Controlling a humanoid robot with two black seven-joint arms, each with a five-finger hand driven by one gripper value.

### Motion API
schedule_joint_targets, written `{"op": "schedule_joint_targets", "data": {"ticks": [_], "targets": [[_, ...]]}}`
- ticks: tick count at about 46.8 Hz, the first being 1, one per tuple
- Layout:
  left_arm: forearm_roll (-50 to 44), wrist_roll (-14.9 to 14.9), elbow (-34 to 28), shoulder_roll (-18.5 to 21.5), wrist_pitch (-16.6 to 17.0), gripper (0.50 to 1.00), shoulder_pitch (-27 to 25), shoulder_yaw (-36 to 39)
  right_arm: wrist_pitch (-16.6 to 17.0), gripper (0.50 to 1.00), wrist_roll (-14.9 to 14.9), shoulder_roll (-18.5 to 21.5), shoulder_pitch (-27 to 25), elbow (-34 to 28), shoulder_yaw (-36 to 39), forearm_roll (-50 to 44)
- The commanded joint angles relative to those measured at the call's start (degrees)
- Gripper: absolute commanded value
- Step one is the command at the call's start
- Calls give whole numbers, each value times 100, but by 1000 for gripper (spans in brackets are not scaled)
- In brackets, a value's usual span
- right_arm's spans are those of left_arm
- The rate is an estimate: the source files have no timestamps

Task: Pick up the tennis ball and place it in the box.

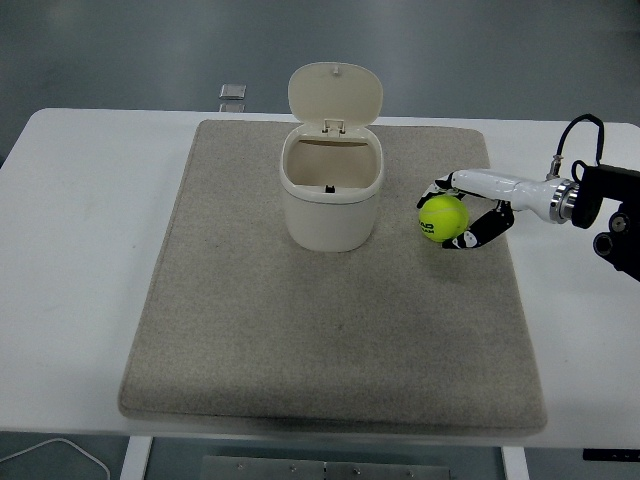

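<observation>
Tennis ball, yellow-green felt (442, 217) — clasped by the right robot hand (462, 212) beside the cream lidded plastic box (331, 190); a shallow fingertip hold risks slippage during lifting.

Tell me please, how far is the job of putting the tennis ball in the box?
Early stage. The right hand has closed around the tennis ball, which sits low over the mat, right of the box. The box lid stands open already. Lifting, carrying and dropping the ball inside are left.

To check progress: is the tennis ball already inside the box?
No, the tennis ball sits beside the box, in the right robot hand.
</observation>
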Motion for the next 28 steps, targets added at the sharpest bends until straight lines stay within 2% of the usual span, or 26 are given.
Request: {"op": "schedule_joint_targets", "data": {"ticks": [1, 6, 15, 22, 28], "targets": [[2, 0, 0, 0, 0, 992, -3, 0, 97, 500, 22, -28, 137, 79, 22, 70], [2, 0, 0, 0, 0, 992, -3, 0, 360, 500, 83, -159, 260, 263, 110, 96], [2, 0, 0, 0, 0, 992, 6, 0, 853, 500, 628, -590, 620, 545, 154, 465], [2, 0, 0, 0, 0, 990, -3, 0, 1108, 500, 725, -863, 945, 808, 154, 834], [2, 0, 0, 0, 0, 992, 6, 0, 1178, 500, 778, -951, 1191, 1081, 154, 1230]]}}
